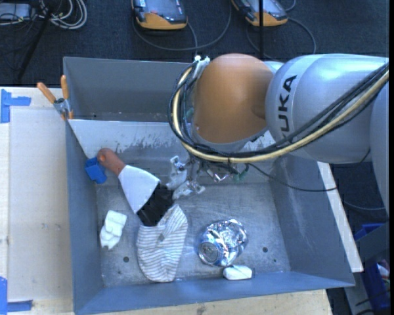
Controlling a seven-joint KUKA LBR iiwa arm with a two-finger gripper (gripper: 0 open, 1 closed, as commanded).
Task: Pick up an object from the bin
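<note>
The blue block [95, 170] by the left wall of the bin [301, 241] is partly tucked behind the rounded brown handle [109, 159] of a paintbrush. The paintbrush's flat white ferrule [138, 184] slants down to the right, and its lower edge holds the matte black bristles. Below the ferrule, and apart from it, lies a lumpy white wad [113, 228]. Under the black bristles, a soft grey-and-white striped cloth [163, 245] sags towards the front wall.

The gripper [186, 176] hangs just beside the ferrule's right edge and the top of the black bristles. It is a tangle of small metal parts, its upper half hidden by the smooth orange cover [230, 97] and looped cables. Whether it is open or closed cannot be told, and nothing can be seen held in it.

Further right sit a crumpled shiny can [222, 241] and, touching the front wall, a small smooth white pebble-like piece [238, 272].
</note>
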